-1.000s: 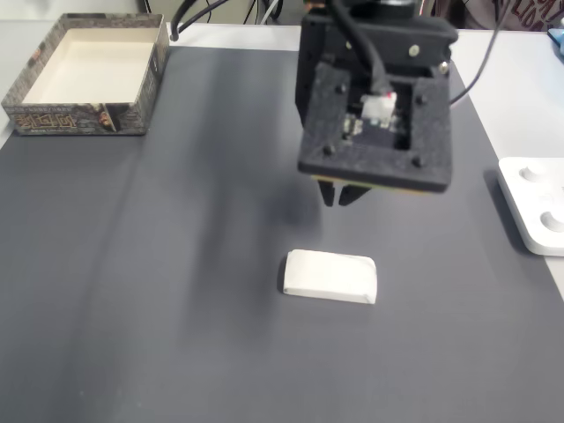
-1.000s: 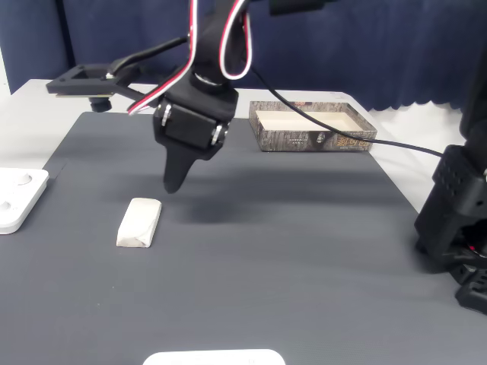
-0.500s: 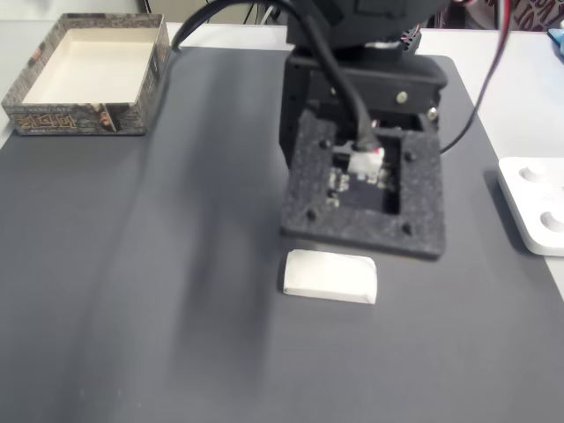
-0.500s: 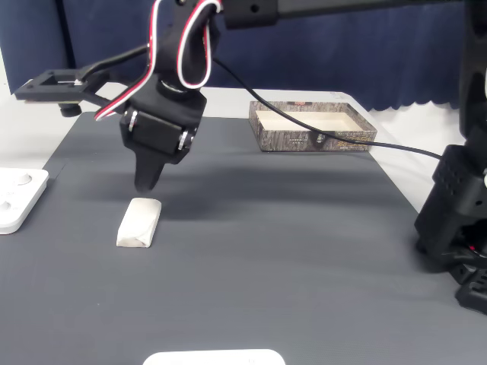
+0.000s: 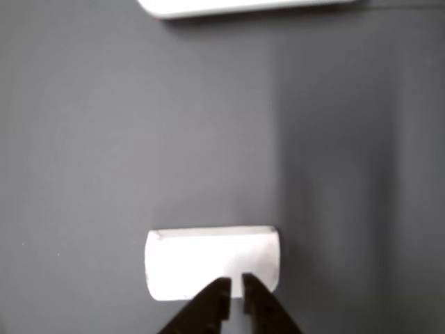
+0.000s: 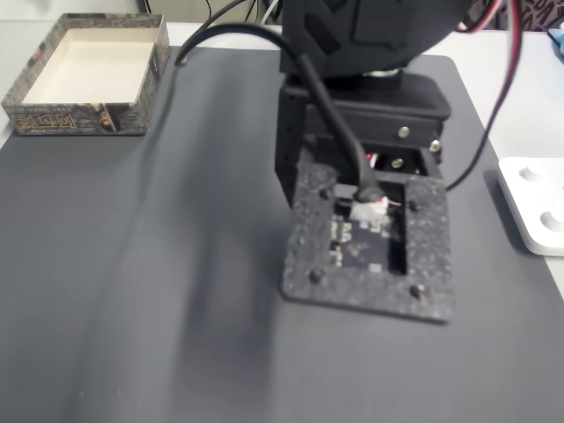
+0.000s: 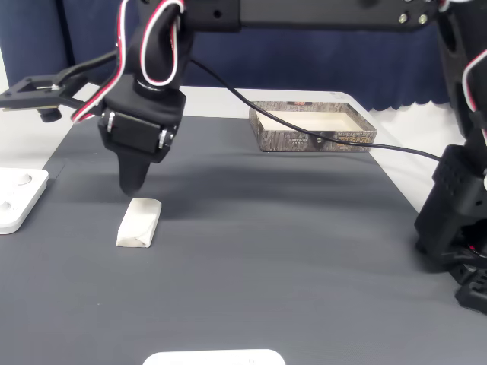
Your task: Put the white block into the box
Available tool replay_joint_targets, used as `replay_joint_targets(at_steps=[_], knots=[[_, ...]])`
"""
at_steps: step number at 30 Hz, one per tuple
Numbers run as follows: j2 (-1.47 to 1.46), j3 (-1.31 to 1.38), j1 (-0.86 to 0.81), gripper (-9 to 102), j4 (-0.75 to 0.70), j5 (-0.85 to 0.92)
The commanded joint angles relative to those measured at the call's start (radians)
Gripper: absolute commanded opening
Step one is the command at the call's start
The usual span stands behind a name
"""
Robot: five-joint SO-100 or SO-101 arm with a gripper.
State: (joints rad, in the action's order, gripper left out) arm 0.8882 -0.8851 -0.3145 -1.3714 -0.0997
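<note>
The white block (image 7: 140,222) lies flat on the dark grey mat, left of centre in a fixed view. In the other view the white block (image 5: 208,261) sits low in the picture with its long side across. My gripper (image 7: 131,185) points down, its tip hovering just above the block's far end. The gripper (image 5: 235,282) has its two dark fingers nearly together, with only a thin slit between them, and nothing held. The box (image 7: 312,140) stands at the mat's far edge, well apart from the gripper. The box (image 6: 79,118) is at the top left, open side up. In that view the arm hides the block.
A flat white device (image 6: 533,204) lies off the mat's right edge; the same device (image 7: 19,199) appears at the left. Another white object (image 7: 213,357) sits at the near edge, and a white object (image 5: 243,5) shows at the top. A black arm base (image 7: 456,220) stands right.
The arm swung over toward the block, and the shut gripper tip came down close over it. In one fixed view the wrist now covers the block. The block has not moved.
</note>
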Motion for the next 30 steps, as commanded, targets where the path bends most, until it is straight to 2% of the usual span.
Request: replay_joint_targets(at_steps=[1,23,26,30], knots=[[0.015,0.086,0.012,-2,-0.011,-0.009],[-0.005,0.081,0.035,-2,-0.066,-0.028],[-0.005,0.081,0.038,-2,-0.067,-0.124],[-0.003,0.08,0.04,-2,-0.067,-0.374]])
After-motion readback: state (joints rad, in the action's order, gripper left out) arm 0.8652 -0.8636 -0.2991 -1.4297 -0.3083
